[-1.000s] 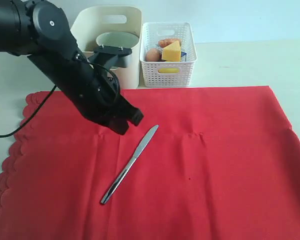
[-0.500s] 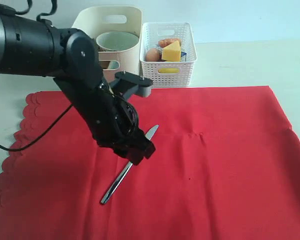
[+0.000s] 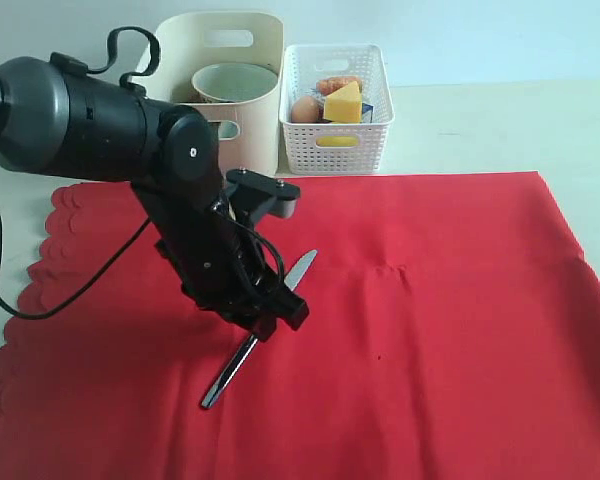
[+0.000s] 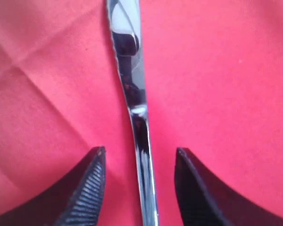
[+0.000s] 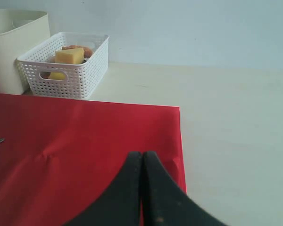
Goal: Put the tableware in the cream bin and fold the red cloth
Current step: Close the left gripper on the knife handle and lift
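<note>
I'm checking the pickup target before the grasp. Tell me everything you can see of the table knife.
The table knife is slim, one piece of shiny, mirror-like metal, with fine serrations along the blade. It lies flat and diagonal on the red cloth. The left gripper straddles its middle, jaws open, one on each side, neither touching it.

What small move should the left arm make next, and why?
Probably close the left gripper on the knife: its open jaws straddle the handle, which lies flat on the red cloth and touches neither finger, so a grasp seems ready.
</note>
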### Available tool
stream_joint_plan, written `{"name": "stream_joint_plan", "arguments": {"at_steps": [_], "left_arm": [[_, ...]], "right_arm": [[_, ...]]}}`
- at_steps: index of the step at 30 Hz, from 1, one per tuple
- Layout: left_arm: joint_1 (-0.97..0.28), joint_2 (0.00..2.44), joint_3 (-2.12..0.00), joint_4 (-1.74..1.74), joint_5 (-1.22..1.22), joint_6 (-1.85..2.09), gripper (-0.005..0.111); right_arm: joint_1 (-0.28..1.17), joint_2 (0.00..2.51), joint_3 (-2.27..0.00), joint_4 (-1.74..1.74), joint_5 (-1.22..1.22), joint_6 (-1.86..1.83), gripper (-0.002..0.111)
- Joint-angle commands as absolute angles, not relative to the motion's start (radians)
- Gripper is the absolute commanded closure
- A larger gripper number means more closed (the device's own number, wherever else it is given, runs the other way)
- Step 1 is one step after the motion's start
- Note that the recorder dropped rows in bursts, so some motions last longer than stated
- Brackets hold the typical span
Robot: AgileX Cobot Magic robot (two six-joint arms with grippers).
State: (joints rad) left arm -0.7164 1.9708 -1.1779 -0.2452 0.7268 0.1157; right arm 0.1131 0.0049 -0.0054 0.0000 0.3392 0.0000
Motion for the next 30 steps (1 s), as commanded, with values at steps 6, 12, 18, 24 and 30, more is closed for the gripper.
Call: {"name": "stream_joint_plan", "arguments": {"at_steps": [6,12,18,24,30], "left_arm": [[-0.741,1.980,-1.175,-0.241,0.700,0.101,0.061],[-0.743,2.005,-1.175,-0.237,0.693,0.097,0.061],[-0.743,2.030,-1.175,-0.223,0.672,0.097,0.061],[-0.743,2.055,-1.175,-0.208,0.672,0.097,0.063],[-0.743,2.055,-1.175,-0.175,0.672,0.097,0.107]], "right_arm": [[0.108,0.000,0.000,0.000,0.326,0.000,0.108],[0.108,0.000,0.000,0.000,0.326,0.000,0.108],[0.108,0.000,0.000,0.000,0.326,0.000,0.108],[0.108,0.000,0.000,0.000,0.326,0.000,0.108],[0.108,0.000,0.000,0.000,0.326,0.000,0.108]]}}
